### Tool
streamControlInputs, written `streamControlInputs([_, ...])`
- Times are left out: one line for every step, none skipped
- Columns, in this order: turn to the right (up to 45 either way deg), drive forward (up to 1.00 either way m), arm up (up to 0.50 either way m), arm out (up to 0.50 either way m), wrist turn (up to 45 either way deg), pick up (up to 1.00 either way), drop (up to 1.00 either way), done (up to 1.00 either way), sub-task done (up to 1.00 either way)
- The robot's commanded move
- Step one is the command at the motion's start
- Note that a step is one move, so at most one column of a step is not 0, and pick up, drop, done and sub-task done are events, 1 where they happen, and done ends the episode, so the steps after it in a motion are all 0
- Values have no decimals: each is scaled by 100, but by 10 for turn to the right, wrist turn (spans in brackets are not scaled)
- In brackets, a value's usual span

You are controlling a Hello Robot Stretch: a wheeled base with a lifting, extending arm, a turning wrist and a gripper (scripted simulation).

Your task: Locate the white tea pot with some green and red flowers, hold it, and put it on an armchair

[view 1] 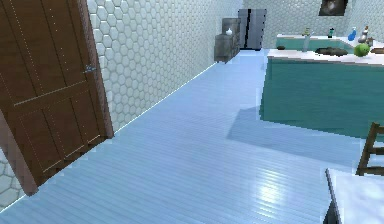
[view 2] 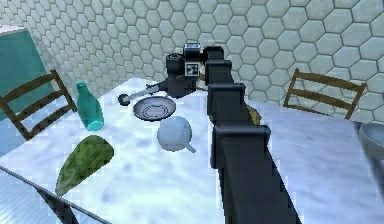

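White rounded pot (view 2: 177,132), probably tea pot, on table (view 2: 135,185) just beside arm, nearer robot than gripper (view 2: 172,84). Dark pan (view 2: 153,106) between them. Cannot tell whether gripper holds anything. Likely needs retraction.

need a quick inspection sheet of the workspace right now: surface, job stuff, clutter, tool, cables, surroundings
surface: white marbled table, with things across its left and middle.
job's things: white rounded vessel on the table, just left of the arm; flowers cannot be made out.
clutter: teal bottle, upright; green leafy thing, lying flat; dark pan; grey bowl at the right edge.
grippers: tool at the arm's far end, near the pan; cannot tell whether it holds anything.
cables: nothing seen
surroundings: wooden chairs at both ends of the table; hexagon-tiled wall; brown door; blue floor; teal counter.
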Motion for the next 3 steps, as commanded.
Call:
streamControlInputs([0, 0, 0, 0, 450, 0, 0, 0, 0])
streamControlInputs([0, 0, 0, 0, 90, 0, 0, 0, 0])
streamControlInputs([0, 0, -26, 0, 0, 0, 0, 0, 0])
